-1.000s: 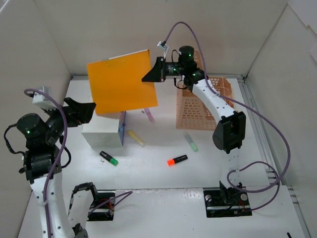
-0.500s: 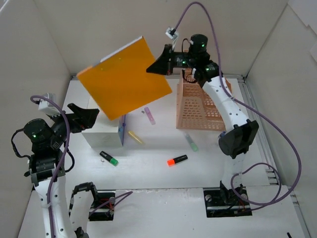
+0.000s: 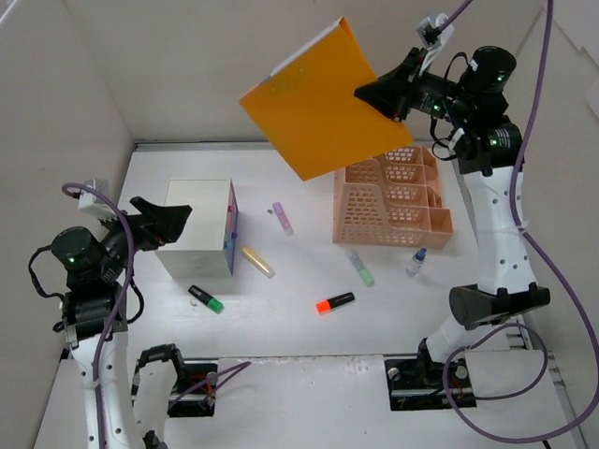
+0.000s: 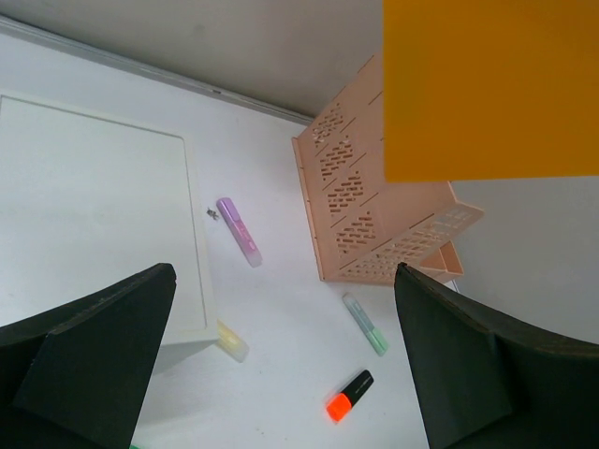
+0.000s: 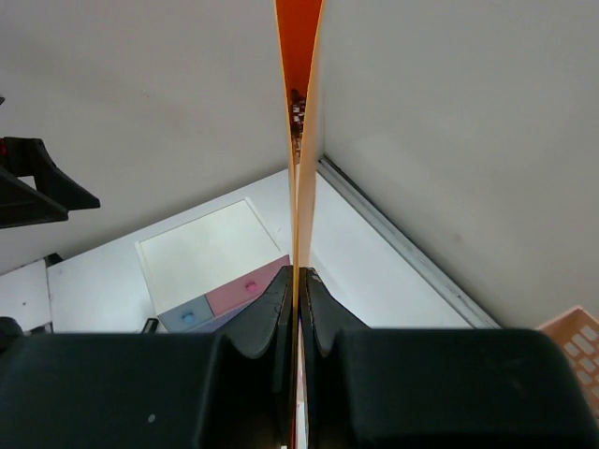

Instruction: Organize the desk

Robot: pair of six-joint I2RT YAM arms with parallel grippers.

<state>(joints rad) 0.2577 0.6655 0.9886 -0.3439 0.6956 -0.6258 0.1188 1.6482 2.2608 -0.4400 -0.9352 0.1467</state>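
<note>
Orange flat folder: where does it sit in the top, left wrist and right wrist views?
Top external: orange flat folder upper centre, in the air, pinched by the right gripper.
Left wrist: top right corner.
Right wrist: edge-on, thin vertical strip at centre.
Shared landmark: white boxy drawer unit.

The orange folder [image 4: 491,89] runs off the top and right edges of the left wrist view, covering a corner of the peach tray [image 4: 374,215]. From the right wrist it shows edge-on only. The little item [image 3: 416,261] beside the tray on the bench [image 3: 299,281] is too small to name.
</note>
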